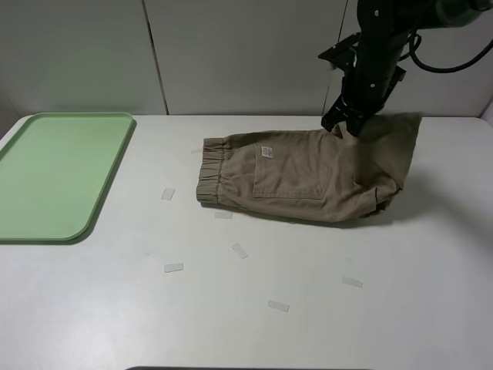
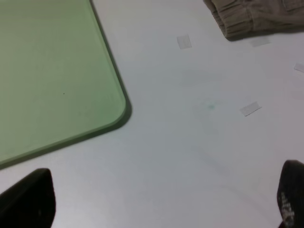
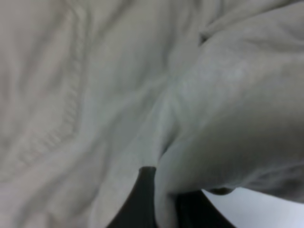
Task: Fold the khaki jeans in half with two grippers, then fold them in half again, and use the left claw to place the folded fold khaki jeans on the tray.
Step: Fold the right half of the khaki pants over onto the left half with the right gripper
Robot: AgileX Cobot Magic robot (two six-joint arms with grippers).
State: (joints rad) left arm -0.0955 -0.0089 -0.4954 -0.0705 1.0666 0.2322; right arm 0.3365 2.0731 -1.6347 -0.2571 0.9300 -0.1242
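Currently the khaki jeans (image 1: 308,173) lie on the white table (image 1: 323,324), well apart from the tray (image 1: 54,169), with the elastic waistband toward it. The right gripper (image 1: 348,122) is clamped on the leg end farthest from the tray and holds that cloth raised. The left gripper (image 2: 166,204) hangs near the tray's rounded corner, jaws spread wide and holding nothing.

A plain white table (image 1: 323,331) fills most of the scene, with several small clear rectangular tape strips (image 1: 240,250) lying flat across its middle and front, well apart from one another. A faint teal speck (image 2: 210,105) marks the tabletop near one strip. Behind the table stands a pale grey panelled wall (image 1: 246,54) crossed by dark vertical seams (image 1: 154,54).
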